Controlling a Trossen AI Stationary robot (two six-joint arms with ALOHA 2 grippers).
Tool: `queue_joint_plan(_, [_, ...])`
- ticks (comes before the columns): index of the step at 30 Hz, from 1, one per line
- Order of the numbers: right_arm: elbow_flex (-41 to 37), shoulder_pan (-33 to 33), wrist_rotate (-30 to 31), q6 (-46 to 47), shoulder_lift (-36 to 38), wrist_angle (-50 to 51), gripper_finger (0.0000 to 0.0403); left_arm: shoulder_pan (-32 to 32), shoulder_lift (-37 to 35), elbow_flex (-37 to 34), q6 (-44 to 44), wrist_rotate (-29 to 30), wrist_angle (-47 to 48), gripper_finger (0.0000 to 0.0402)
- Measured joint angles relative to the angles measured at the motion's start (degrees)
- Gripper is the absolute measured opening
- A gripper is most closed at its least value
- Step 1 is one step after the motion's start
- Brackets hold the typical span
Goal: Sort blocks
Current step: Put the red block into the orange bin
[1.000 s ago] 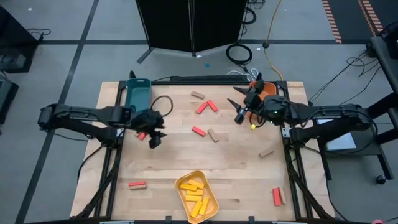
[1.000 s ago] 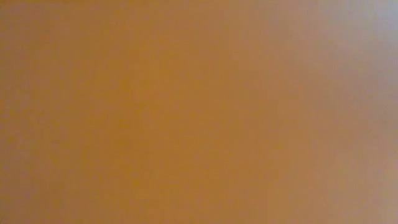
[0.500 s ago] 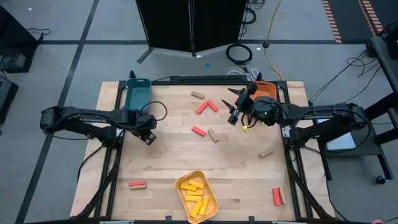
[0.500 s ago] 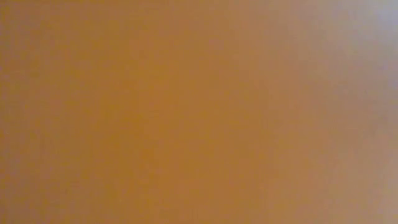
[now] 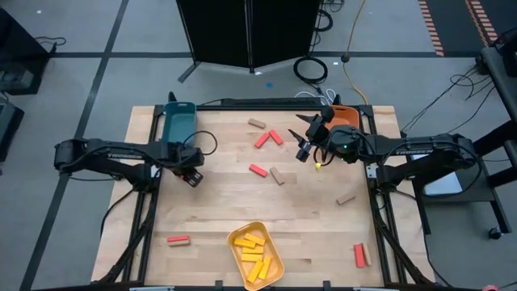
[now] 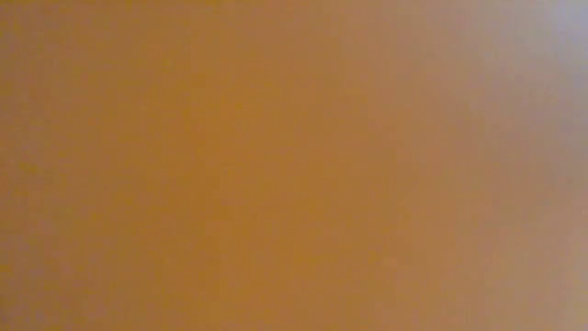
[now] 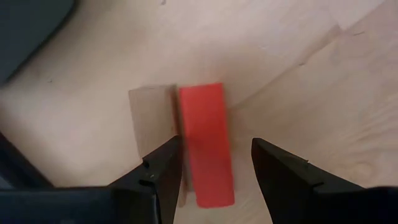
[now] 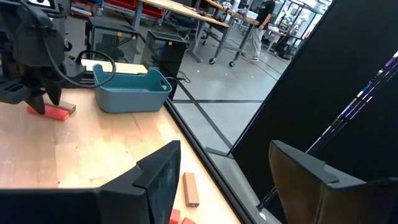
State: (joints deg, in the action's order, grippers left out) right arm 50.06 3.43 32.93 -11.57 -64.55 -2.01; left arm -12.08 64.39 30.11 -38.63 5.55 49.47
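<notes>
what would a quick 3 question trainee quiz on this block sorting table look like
1. True or false: the left gripper is open over a red block.
2. Which tray holds yellow blocks: A teal tray, B yellow tray, C orange tray?
3. What lies right beside that red block in the left wrist view?

Key: 1 true. 2 B. 3 a tan block.
</notes>
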Motion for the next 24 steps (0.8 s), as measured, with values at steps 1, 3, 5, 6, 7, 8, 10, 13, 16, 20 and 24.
queue_joint_plan(1, [0.00, 0.01, 0.00, -0.02, 0.00, -0.01, 0.0208, 0.00, 0.22, -0.21, 0.02, -0.04, 0.07, 0.0187])
queue_joint_plan(3, [0.00, 0.14, 0.00, -0.18, 0.02, -0.01, 0.0208, 0.00, 0.79, -0.67, -0.01, -0.33, -0.36, 0.0187])
queue_joint_plan(5, [0.00, 0.30, -0.02, -0.55, 0.02, -0.01, 0.0208, 0.00, 1.37, -1.41, 0.02, -1.76, -1.76, 0.0187])
queue_joint_plan(6, [0.00, 0.37, 0.02, -0.59, 0.02, -0.01, 0.0208, 0.04, 1.68, -1.66, 0.02, -2.12, -2.16, 0.0187])
queue_joint_plan(7, [0.00, 0.59, 0.00, -0.63, 0.02, -0.01, 0.0208, 0.04, 2.11, -1.87, 0.02, -2.22, -2.66, 0.0187])
queue_joint_plan(8, [0.00, 0.69, 0.00, -0.65, 0.02, -0.03, 0.0208, 0.04, 2.62, -2.12, 0.02, -2.22, -2.93, 0.0187])
queue_joint_plan(10, [0.00, 0.75, 0.00, -0.66, 0.02, -0.06, 0.0208, 0.04, 3.60, -2.43, 0.02, -2.26, -2.67, 0.0187])
queue_joint_plan(13, [0.00, 1.01, 0.00, -0.68, 0.02, -0.15, 0.0208, 0.04, 5.07, -2.21, 0.40, -2.44, -2.90, 0.0187])
queue_joint_plan(16, [0.00, 1.06, 0.00, -0.68, 0.02, -0.17, 0.0208, 0.04, 6.41, -2.12, 1.71, -2.62, -3.38, 0.0186])
queue_joint_plan(20, [0.01, 1.06, -0.02, -0.70, 0.02, -0.15, 0.0208, 0.04, 7.13, -2.06, 2.71, -2.81, -3.87, 0.0162])
queue_joint_plan(24, [0.00, 1.04, -0.02, -1.06, 0.02, -0.14, 0.0208, 0.04, 6.82, -2.09, 3.31, -3.05, -4.18, 0.0112])
